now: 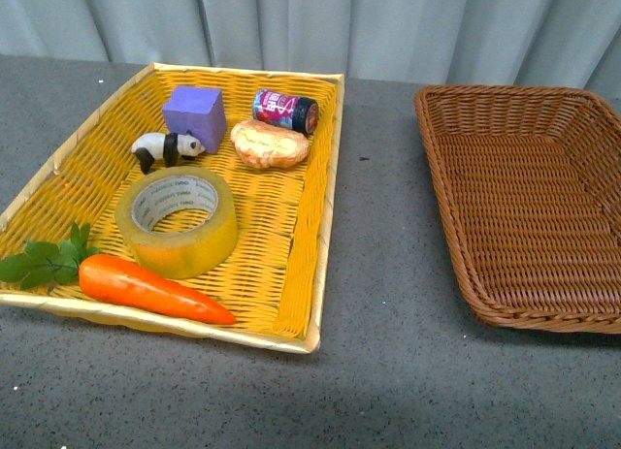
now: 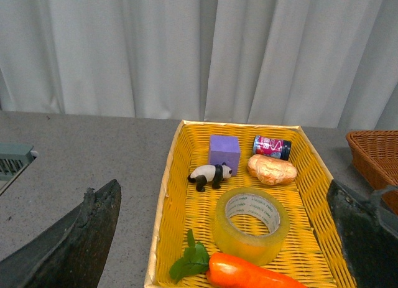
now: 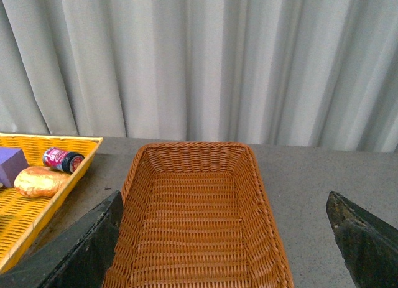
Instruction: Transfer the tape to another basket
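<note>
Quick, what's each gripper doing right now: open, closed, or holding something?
Left gripper: open, holding nothing.
Right gripper: open, holding nothing.

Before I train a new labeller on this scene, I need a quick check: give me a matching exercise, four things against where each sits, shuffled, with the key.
Things:
1 tape
2 carrot
3 purple cube
4 brown basket

Places:
A far end of the yellow basket, behind the panda
B on the table, right of the yellow basket
C near edge of the yellow basket, beside green leaves
D flat in the middle of the yellow basket

Pairs: 1-D; 2-C; 3-A; 4-B
</note>
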Controlling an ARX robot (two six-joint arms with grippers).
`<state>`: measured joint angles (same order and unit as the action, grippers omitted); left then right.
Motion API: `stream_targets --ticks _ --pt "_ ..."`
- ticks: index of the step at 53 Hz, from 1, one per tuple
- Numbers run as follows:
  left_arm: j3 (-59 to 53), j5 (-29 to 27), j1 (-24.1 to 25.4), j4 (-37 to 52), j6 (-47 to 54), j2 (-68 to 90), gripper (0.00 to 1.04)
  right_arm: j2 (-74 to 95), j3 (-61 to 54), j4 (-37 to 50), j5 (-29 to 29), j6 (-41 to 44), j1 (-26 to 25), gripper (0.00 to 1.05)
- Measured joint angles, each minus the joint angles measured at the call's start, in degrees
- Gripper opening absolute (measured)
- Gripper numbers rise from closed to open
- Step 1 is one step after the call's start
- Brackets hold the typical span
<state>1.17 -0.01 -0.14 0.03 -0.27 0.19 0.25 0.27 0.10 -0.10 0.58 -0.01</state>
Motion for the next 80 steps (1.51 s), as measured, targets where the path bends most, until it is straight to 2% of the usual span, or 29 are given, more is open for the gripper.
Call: stream_targets --ticks 3,6,11,22,36,45,58,76,78,80 --pt "0.13 0.81 0.22 -0.48 -0.13 0.33 0.98 0.00 0.00 0.00 0.00 -0.02 0.00 0.96" --pt "2.56 6.82 1.27 -6.82 -1.38 6.73 0.98 0.00 0.00 0.00 -0.02 0.00 0.00 0.96" --pt "4.17 9.27 1.22 -0.20 -3.85 21.70 0.98 -0.04 0.00 0.00 0.00 0.00 0.00 0.96" --pt "12.44 5.77 -2.32 17.66 -6.84 50.23 0.98 -0.04 0.00 0.00 0.00 0.00 0.00 0.96" --pt "24.44 1.03 -6.58 24.20 -10.16 82.77 0.98 -0.04 0.00 0.00 0.00 0.00 0.00 0.96" --pt "31.43 -2.34 -7.19 26.25 -11.76 96.45 0.98 -0.04 0.00 0.00 0.00 0.00 0.00 0.96" --pt "39.10 -5.57 -7.21 27.10 -13.84 109.15 0.98 -0.04 0.00 0.00 0.00 0.00 0.00 0.96" --pt "41.75 -5.66 -8.17 25.55 -15.65 113.85 0.98 -0.04 0.00 0.00 0.00 0.00 0.00 0.96" --pt "41.92 -5.84 -8.20 25.51 -15.50 114.20 0.94 -0.04 0.00 0.00 0.00 0.00 0.00 0.96" --pt "42.34 -5.84 -8.17 24.87 -15.85 114.57 0.85 -0.04 0.00 0.00 0.00 0.00 0.00 0.96"
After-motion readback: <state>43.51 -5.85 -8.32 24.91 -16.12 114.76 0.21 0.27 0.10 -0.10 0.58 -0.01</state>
